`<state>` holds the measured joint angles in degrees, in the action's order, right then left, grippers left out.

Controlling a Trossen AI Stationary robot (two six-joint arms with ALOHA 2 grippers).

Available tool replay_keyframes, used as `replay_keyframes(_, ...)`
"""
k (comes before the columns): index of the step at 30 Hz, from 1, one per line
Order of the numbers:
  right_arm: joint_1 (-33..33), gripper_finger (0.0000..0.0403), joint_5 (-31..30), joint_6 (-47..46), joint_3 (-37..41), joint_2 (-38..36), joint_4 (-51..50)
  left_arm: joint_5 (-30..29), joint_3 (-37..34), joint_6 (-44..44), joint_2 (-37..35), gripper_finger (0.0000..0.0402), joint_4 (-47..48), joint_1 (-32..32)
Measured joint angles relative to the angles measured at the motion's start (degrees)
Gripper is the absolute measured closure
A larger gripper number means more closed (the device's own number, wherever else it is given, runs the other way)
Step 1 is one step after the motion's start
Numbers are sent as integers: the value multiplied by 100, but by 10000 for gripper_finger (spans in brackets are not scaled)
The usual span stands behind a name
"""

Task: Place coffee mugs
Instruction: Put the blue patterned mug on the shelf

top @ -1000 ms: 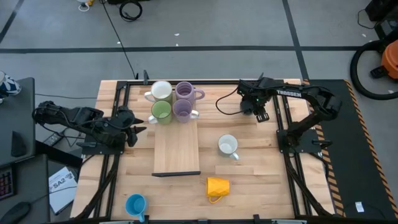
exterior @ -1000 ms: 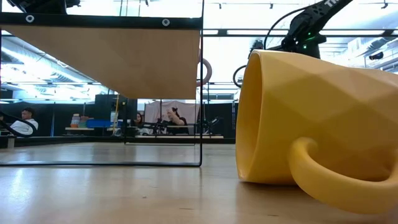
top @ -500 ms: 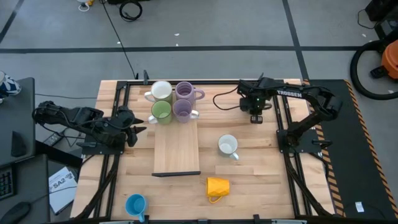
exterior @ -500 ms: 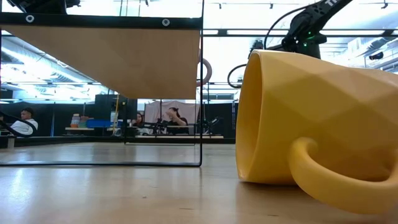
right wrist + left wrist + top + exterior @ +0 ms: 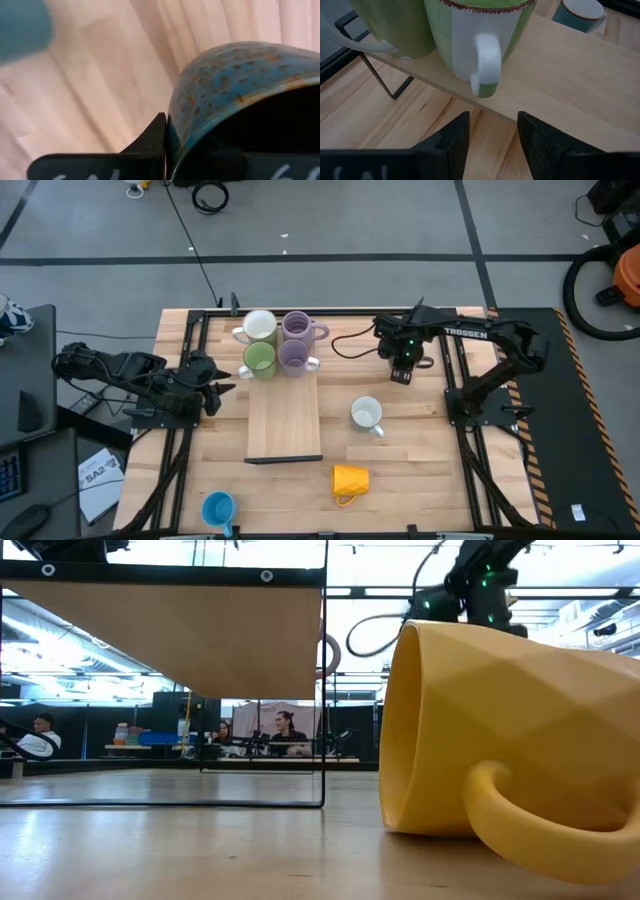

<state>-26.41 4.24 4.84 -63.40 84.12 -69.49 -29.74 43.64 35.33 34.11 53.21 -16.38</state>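
High view: four mugs (image 5: 278,343) sit clustered on the wooden shelf (image 5: 285,420) at upper centre, leaving room; white (image 5: 366,414), yellow (image 5: 350,479) and blue (image 5: 218,508) mugs wait on the surface (image 5: 420,470). Right end effector (image 5: 400,372) grips a dark speckled mug (image 5: 240,95) by its rim at upper right; left end effector (image 5: 217,388) idles, fingers apart.

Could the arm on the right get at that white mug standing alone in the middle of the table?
Probably yes, but not right now. The white mug stands alone on the bare table, near the right gripper. That gripper, however, is already shut on a speckled blue mug.
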Motion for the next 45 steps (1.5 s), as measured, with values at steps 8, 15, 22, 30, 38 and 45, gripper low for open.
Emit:
replay_keyframes(8,734,359,163,-1003,-1169,-2,-935,0,0,0,0,230,0,2)
replay_keyframes(15,1469,359,193,-1968,-2240,-2,-1222,1,0,0,0,230,-2,0)
replay_keyframes(22,2178,359,310,-2685,-3114,140,-1376,2,0,0,0,230,-3,0)
replay_keyframes(30,2842,359,294,-2712,-4360,1050,-1771,2,0,0,0,230,-4,1)
replay_keyframes(38,3143,359,290,-2279,-6031,2262,-2089,2,0,0,0,230,-6,0)
replay_keyframes(45,3168,359,266,-1940,-7120,3102,-2057,2,0,-2,0,230,-4,0)
